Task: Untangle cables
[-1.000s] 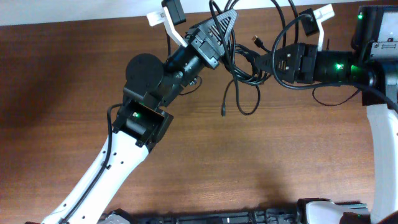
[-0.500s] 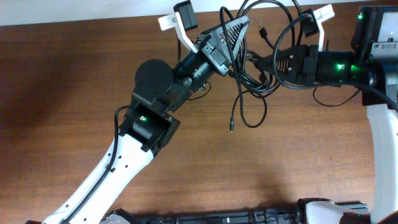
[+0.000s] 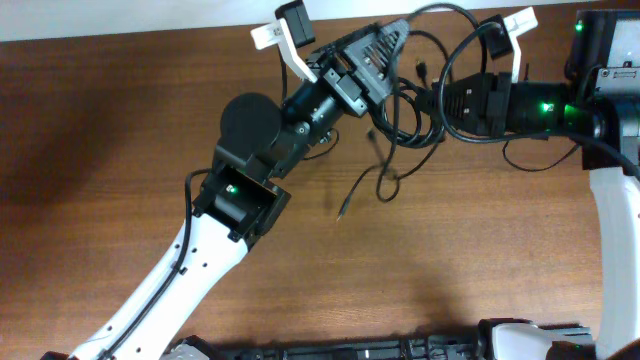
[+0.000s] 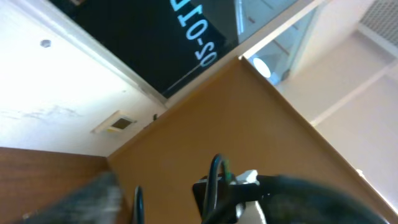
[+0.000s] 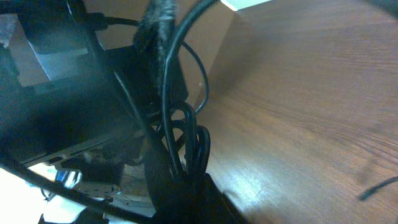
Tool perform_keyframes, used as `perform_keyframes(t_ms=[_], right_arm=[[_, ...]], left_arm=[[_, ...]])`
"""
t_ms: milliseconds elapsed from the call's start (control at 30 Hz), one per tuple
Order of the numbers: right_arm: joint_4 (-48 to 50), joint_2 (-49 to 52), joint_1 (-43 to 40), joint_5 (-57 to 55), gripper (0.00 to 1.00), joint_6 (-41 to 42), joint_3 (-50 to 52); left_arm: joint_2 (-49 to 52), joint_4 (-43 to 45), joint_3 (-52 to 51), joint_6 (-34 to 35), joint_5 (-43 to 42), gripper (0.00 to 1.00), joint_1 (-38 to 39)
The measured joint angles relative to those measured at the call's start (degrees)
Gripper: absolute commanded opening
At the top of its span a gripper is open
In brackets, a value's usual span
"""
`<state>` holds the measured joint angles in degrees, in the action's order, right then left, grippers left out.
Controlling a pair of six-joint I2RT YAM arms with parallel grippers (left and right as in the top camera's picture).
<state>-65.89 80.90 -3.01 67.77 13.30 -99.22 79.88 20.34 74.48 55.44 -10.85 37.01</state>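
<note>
The cables (image 3: 408,118) are a tangle of thin black cords at the table's far edge, between my two grippers. One loose end (image 3: 343,211) hangs down-left above the wood. My right gripper (image 3: 428,100) is shut on the bundle from the right. In the right wrist view several strands (image 5: 186,134) run down into its closed jaws (image 5: 189,186). My left gripper (image 3: 383,45) stands open at the top left of the tangle. In the left wrist view a black cord (image 4: 214,183) rises between its blurred grey finger (image 4: 93,196) and the dark one on the right.
The brown wooden table (image 3: 480,250) ends at a white strip along the top of the overhead view. My left arm (image 3: 235,195) crosses from bottom left to top centre. The right arm's base (image 3: 612,70) fills the right edge.
The left gripper was shut on the cords and now stands open, a little further right. The freed cord end swung left above the table. The right gripper closed on the bundle.
</note>
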Motion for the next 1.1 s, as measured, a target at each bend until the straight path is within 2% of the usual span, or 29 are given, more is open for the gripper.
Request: perform_keyframes(t_ms=[167,400,567,700,933,1100], right_arm=[[-0.07,0.00,-0.81,-2.56,0.04,-0.02,0.00],[-0.94,0.02,-8.70,-3.50,0.04,-0.04,0.00],[-0.92,0.04,-11.32,-3.89,0.04,0.02,0.00],[-0.94,0.04,-11.50,-6.40,0.04,-0.02,0.02],[-0.96,0.07,-11.50,-7.37,0.04,-0.02,0.02],[-0.98,0.07,-11.50,-7.41,0.04,0.00,0.00]], left_arm=[[0.13,-9.60,0.20,-3.91,0.48,0.99,-3.82],[0.28,-27.32,0.33,-5.55,0.90,0.99,-12.37],[0.31,-36.04,0.39,-12.37,0.81,0.99,-16.57],[0.31,-34.75,0.39,-14.91,-4.15,0.99,-17.14],[0.33,-24.41,0.39,-14.56,-25.11,0.99,-16.76],[0.33,-19.54,0.39,-12.26,-29.46,0.99,-13.31]])
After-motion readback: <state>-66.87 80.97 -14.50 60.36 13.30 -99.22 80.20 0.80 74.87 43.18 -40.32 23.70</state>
